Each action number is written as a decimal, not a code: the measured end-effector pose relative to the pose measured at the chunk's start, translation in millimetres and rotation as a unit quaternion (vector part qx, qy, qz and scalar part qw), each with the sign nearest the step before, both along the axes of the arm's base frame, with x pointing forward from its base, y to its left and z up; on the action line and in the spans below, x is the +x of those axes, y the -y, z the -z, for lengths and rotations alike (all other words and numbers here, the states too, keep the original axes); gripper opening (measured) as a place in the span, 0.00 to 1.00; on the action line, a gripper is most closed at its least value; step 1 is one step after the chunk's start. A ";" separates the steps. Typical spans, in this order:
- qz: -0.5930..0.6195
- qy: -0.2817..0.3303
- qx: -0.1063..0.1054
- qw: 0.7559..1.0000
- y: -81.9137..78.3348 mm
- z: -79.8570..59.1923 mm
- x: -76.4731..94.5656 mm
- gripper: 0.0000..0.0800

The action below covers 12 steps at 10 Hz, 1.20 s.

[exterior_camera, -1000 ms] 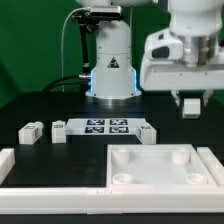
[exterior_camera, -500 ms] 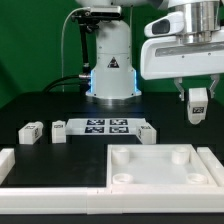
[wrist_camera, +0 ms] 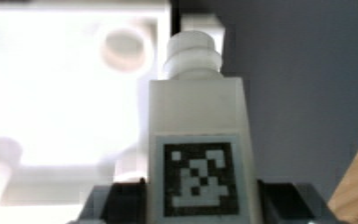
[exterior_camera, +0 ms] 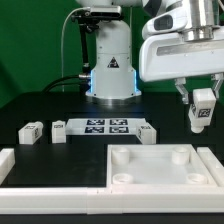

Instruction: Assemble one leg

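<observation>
Gripper (exterior_camera: pixel 203 99) farther toward exterior view's right — jaws tight on leg (exterior_camera: pixel 203 117), clear above panel (exterior_camera: pixel 150 183) edge.

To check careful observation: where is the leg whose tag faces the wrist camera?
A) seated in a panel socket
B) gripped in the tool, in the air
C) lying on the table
B: the tool grips the leg clear of the table.

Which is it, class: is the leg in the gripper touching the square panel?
Apart. The exterior view shows the leg hanging in the gripper with dark background between it and the panel.
</observation>
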State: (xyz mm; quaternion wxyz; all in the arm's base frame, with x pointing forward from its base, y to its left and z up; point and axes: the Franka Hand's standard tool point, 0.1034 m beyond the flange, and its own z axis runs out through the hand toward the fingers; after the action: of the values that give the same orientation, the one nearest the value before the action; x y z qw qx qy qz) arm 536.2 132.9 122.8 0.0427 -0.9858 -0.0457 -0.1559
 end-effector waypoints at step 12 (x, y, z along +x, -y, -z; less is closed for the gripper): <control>-0.064 0.075 -0.023 0.995 11.0 9.3 67.6 0.37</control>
State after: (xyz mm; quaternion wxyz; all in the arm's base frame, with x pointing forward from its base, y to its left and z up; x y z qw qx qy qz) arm 603.8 121.9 113.5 0.0261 -0.9672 -0.1157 -0.2248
